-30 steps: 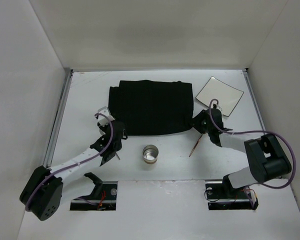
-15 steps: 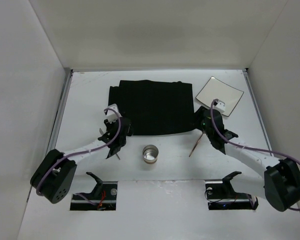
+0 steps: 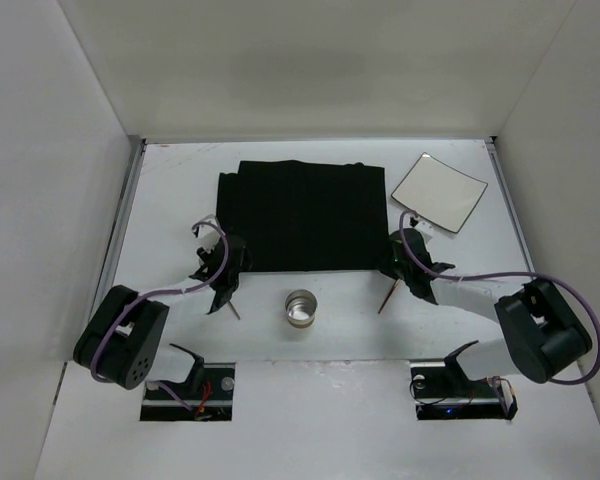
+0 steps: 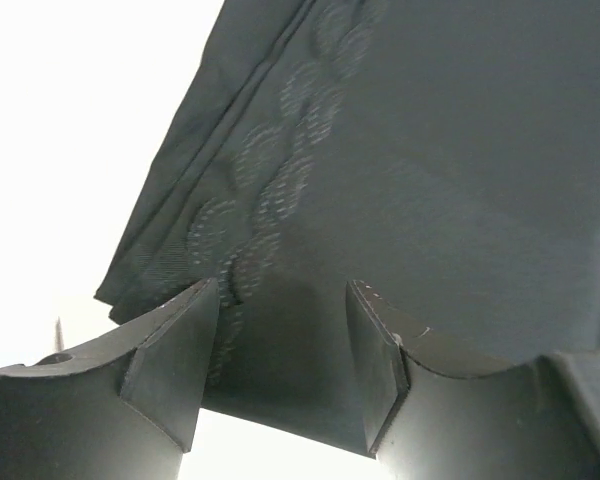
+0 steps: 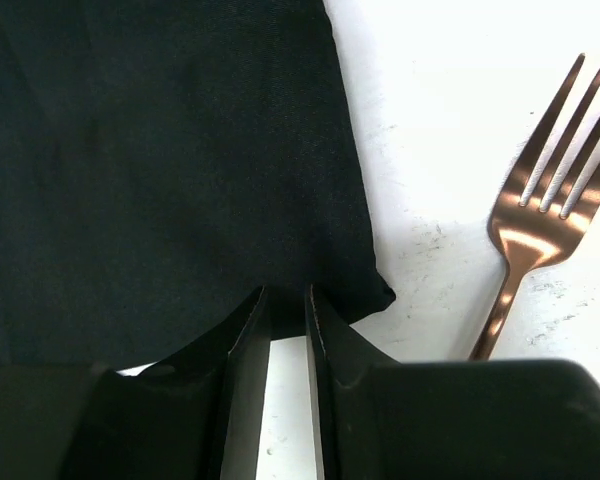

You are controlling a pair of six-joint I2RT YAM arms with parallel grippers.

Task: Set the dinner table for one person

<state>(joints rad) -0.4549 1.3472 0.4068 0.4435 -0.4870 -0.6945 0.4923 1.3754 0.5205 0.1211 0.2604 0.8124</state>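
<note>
The black mat [image 3: 302, 215] lies flat in the middle of the white dinner table [image 3: 170, 200]. My left gripper [image 3: 223, 264] is at the mat's near left corner. In the left wrist view it [image 4: 280, 345] is open, with the mat's folded edge [image 4: 280, 390] between the jaws. My right gripper [image 3: 397, 259] is at the mat's near right corner. In the right wrist view it [image 5: 288, 300] stands narrow, not yet pinching the mat's edge [image 5: 180, 150]. A copper fork [image 3: 388, 295] lies just right of it and also shows in the right wrist view [image 5: 540, 230].
A glossy white square plate [image 3: 440, 190] sits at the back right. A small metal cup [image 3: 301, 309] stands near the front middle. A thin utensil [image 3: 236, 311] lies by the left gripper. Metal rails [image 3: 120, 230] run along the table's sides.
Both arms have swung and changed posture while the grippers stayed at the mat's near corners. The right gripper has dropped slightly nearer. The mat has not visibly moved.
</note>
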